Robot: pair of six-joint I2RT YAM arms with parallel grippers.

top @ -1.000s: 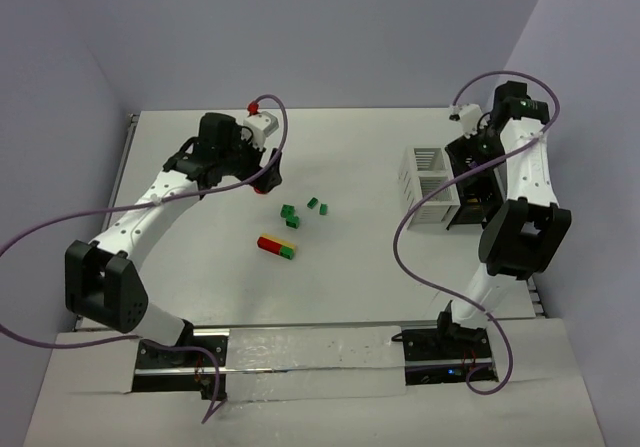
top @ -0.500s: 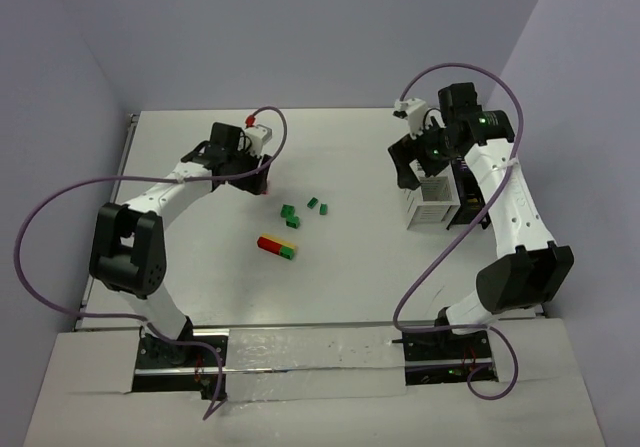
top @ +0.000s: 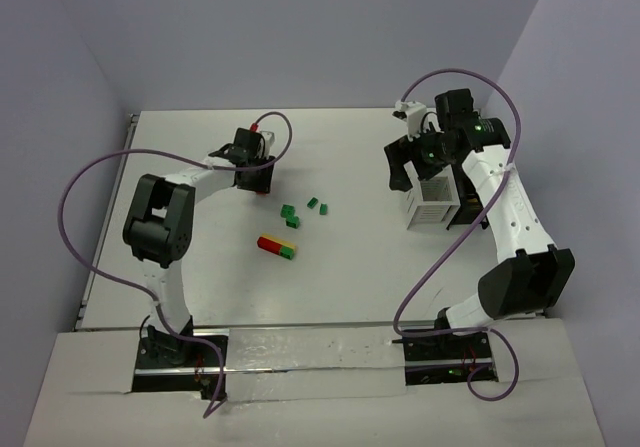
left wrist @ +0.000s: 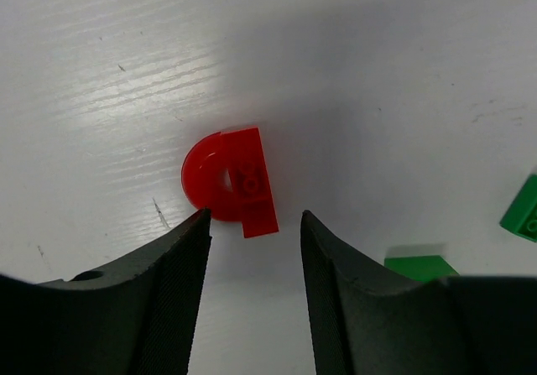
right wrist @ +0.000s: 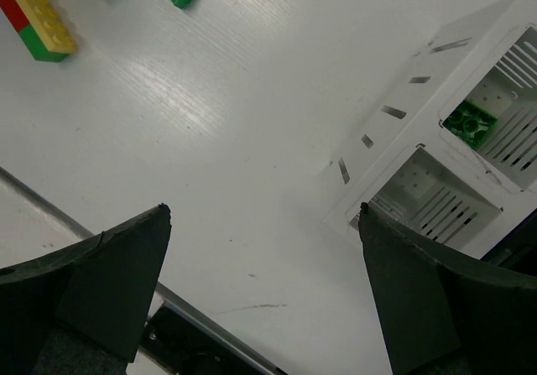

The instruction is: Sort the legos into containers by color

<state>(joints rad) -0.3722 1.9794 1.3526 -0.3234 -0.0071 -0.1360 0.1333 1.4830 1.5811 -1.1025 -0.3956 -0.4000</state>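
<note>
A red lego with a rounded end lies on the white table, just past my left gripper. Its jaws stand partly closed on either side of the piece's near corner without touching it. From above, that gripper points down and hides the red piece. Several green legos and a red-yellow-green stack lie mid-table. My right gripper hangs wide open and empty, to the left of the white slatted box. One compartment of the box holds a green lego.
A black tray sits to the right of the white box, mostly hidden by the right arm. Two green legos lie right of the left fingers. Purple cables loop beside both arms. The table's near rail runs below the right gripper.
My left gripper has come down over the red lego and its jaws have narrowed. The right arm swung from above the containers to the left of the white box, staying open.
</note>
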